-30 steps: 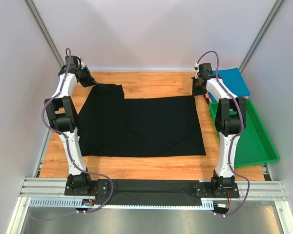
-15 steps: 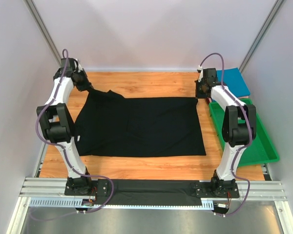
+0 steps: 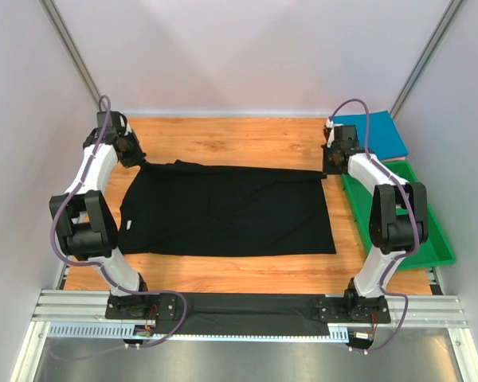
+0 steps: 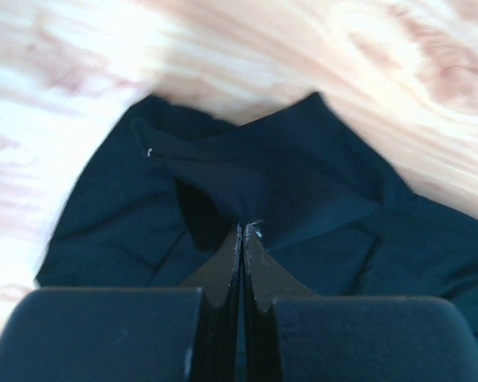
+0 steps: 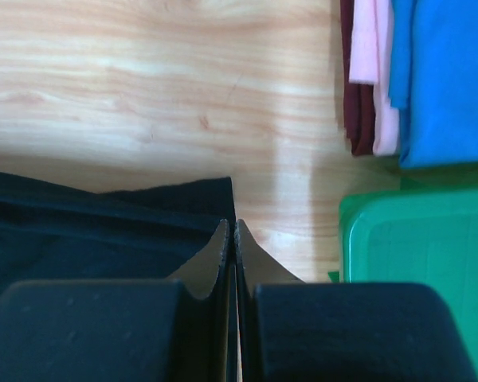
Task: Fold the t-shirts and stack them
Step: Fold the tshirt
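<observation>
A large black t-shirt [image 3: 227,211] lies spread on the wooden table. My left gripper [image 3: 135,157] is shut on its far left corner, where the cloth bunches [image 4: 247,183]. My right gripper [image 3: 328,165] is shut on its far right corner [image 5: 199,199]. Both hold the far edge low over the table. A teal-blue shirt [image 3: 378,134] lies folded at the far right, on a reddish one [image 5: 357,79] and a pink layer seen in the right wrist view. The blue one also shows there [image 5: 446,79].
A green plastic tray [image 3: 406,227] stands along the table's right edge, close beside my right arm; its corner shows in the right wrist view [image 5: 414,239]. Bare wood lies beyond the shirt's far edge. Grey walls close in left and right.
Both grippers have drawn the shirt's far edge towards the near side. The left sleeve corner has come down from the far left, and the spread shirt looks shorter.
</observation>
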Available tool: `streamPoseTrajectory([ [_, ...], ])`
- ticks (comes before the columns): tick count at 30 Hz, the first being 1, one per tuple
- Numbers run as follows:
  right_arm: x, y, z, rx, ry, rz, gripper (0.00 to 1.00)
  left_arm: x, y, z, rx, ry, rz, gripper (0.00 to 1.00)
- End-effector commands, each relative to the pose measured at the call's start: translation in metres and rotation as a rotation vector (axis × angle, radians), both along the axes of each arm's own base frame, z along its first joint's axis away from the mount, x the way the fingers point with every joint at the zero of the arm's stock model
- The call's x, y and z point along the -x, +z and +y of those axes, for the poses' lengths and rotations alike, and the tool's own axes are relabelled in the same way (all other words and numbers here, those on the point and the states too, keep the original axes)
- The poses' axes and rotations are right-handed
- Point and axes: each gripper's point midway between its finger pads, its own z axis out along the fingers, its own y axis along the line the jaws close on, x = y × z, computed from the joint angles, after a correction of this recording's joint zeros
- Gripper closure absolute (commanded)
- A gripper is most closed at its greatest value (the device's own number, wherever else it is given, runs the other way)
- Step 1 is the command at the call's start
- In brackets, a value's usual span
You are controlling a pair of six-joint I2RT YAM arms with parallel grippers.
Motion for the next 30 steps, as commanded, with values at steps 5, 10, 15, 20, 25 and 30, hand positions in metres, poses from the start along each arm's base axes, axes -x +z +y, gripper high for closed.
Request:
streamPoseTrajectory([
  [5, 0.014, 0.014, -0.005, -0.011, -0.042, -0.051, 1.00, 0.024, 0.014, 0.027, -0.106, 0.111, 0.008, 1.00],
  [10, 0.032, 0.001, 0.002, -0.017, -0.037, -0.010, 1.00, 0.046, 0.009, 0.033, -0.131, 0.169, 0.040, 1.00],
  [15, 0.041, -0.006, 0.005, -0.018, -0.040, 0.016, 1.00, 0.074, -0.008, 0.039, -0.160, 0.228, 0.107, 1.00],
  [20, 0.042, -0.003, 0.007, -0.014, -0.047, 0.015, 1.00, 0.093, -0.005, 0.045, -0.189, 0.294, 0.118, 1.00],
  [25, 0.054, -0.016, 0.012, 0.009, -0.046, 0.055, 1.00, 0.118, -0.019, 0.047, -0.203, 0.329, 0.201, 1.00],
  [30, 0.062, -0.021, 0.000, 0.073, -0.093, 0.071, 1.00, 0.133, -0.022, 0.044, -0.189, 0.359, 0.228, 1.00],
])
